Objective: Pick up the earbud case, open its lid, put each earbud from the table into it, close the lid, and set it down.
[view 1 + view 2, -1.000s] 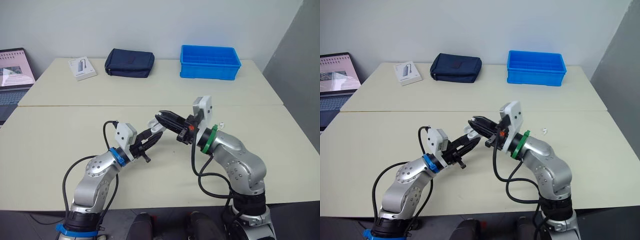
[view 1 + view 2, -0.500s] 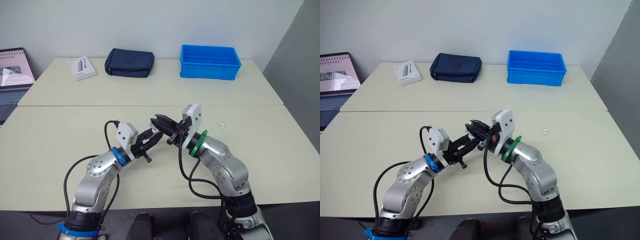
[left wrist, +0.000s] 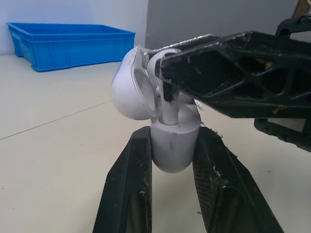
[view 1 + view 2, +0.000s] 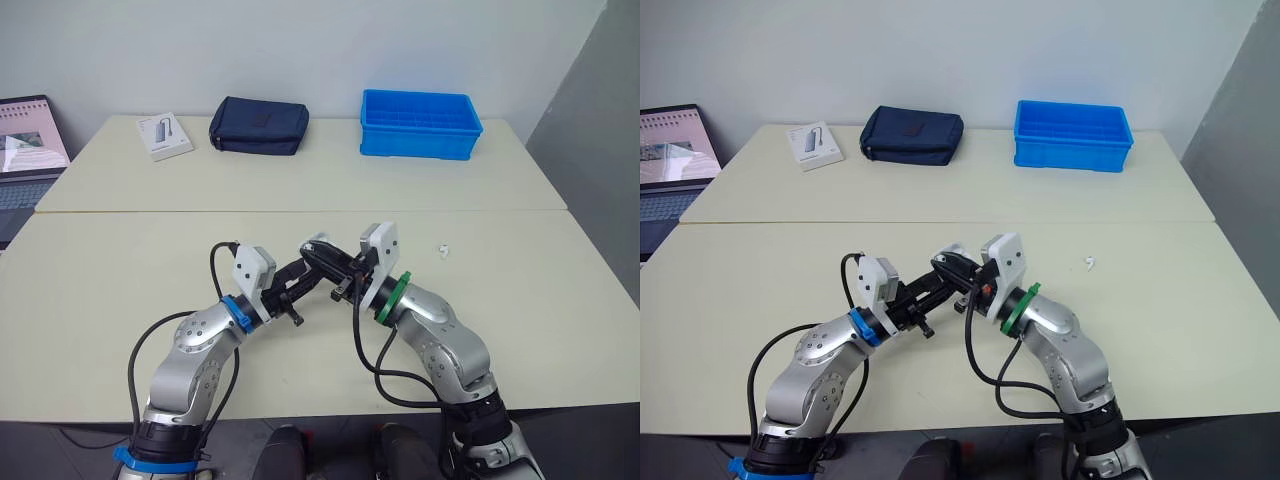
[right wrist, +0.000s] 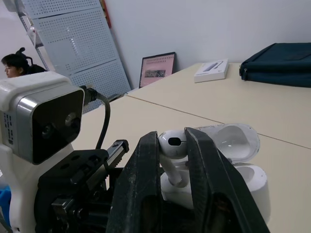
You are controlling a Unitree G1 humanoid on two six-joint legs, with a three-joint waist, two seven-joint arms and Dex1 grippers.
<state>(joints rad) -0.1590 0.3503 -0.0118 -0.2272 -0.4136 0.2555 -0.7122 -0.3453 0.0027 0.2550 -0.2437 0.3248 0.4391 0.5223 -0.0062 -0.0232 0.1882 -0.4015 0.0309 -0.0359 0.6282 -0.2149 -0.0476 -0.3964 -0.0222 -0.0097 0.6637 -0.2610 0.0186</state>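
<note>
The case (image 3: 171, 154) is held above the tabletop (image 4: 110, 300) by the left pincer (image 3: 173, 138). Its two fingers are closed on the lower body of the case from both sides. The lid (image 3: 127, 92) is open and is tilted back. An earbud (image 5: 170, 140) is gripped between the fingers of the right pincer (image 5: 171, 145). Its stem is pointed down into the case, and its head is seen above the rim. Whether the stem is fully seated cannot be told. The two pincers are seen tip to tip over the middle of the near tabletop. A second earbud (image 4: 441, 248) is lying on the tabletop to the right of the right arm, well apart from the case. At the far side a blue bin (image 4: 420, 124), a dark pouch (image 4: 258, 126) and a white box (image 4: 164, 136) are placed in a row. A laptop (image 4: 25, 150) is seen at the far left edge.
</note>
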